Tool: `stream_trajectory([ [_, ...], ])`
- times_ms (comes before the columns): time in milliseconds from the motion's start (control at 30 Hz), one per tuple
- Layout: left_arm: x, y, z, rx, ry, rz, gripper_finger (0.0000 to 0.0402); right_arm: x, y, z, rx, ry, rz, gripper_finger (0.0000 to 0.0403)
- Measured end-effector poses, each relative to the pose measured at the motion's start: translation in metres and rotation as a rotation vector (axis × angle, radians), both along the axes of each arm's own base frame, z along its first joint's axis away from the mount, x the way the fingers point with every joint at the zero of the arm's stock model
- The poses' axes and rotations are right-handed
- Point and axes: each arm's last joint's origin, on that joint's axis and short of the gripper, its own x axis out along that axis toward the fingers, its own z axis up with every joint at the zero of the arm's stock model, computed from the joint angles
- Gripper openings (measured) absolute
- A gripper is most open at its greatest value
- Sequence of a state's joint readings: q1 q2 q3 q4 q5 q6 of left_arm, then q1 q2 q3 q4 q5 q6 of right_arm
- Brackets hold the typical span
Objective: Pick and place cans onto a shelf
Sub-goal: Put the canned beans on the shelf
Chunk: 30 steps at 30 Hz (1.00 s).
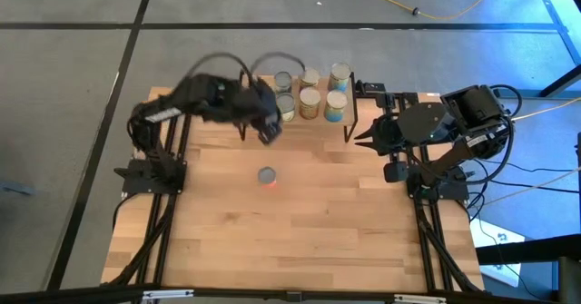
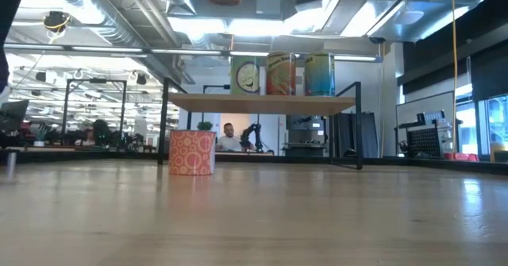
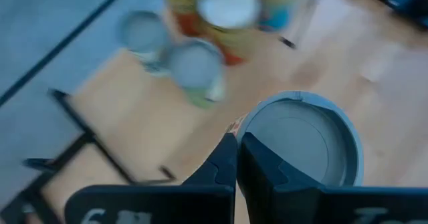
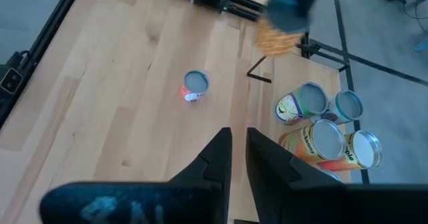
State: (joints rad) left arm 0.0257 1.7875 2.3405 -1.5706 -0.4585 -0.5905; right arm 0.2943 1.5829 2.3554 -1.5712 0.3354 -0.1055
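Claw (image 1: 266, 133) of the left arm hangs closed on a can, above the bench (image 1: 300, 240) just in front of the shelf (image 1: 363, 115), where several cans (image 1: 310, 102) already stand. One orange can (image 1: 267, 176) waits alone mid-bench. Right claw (image 1: 363, 141) idles beside the shelf, partly open, holding nothing. Best approach: stay closed, carry the held can to the shelf's open left, release it there.

Cans (image 1: 311, 93) crowd the shelf's (image 1: 368, 104) right; its left lies open.
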Motion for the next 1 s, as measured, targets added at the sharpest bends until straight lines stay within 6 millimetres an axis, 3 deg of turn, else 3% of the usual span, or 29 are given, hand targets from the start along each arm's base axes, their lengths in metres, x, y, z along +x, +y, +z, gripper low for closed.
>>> stream_trajectory([
  [200,-0.025,0.064,0.011,0.072,0.040,0.079,0.0000,0.000,0.001,0.000,0.016,0.005,0.016,0.0048],
  [467,-0.048,0.150,0.004,0.033,0.093,0.108,0.0000,0.000,0.001,0.000,0.016,0.005,0.016,0.0048],
  [667,-0.060,0.195,-0.002,0.034,0.057,0.065,0.0000,0.000,0.001,0.000,0.016,0.005,0.016,0.0048],
  [1000,-0.061,0.249,-0.046,-0.018,0.079,0.005,0.0000,0.000,0.001,0.000,0.016,0.005,0.016,0.0048],
])
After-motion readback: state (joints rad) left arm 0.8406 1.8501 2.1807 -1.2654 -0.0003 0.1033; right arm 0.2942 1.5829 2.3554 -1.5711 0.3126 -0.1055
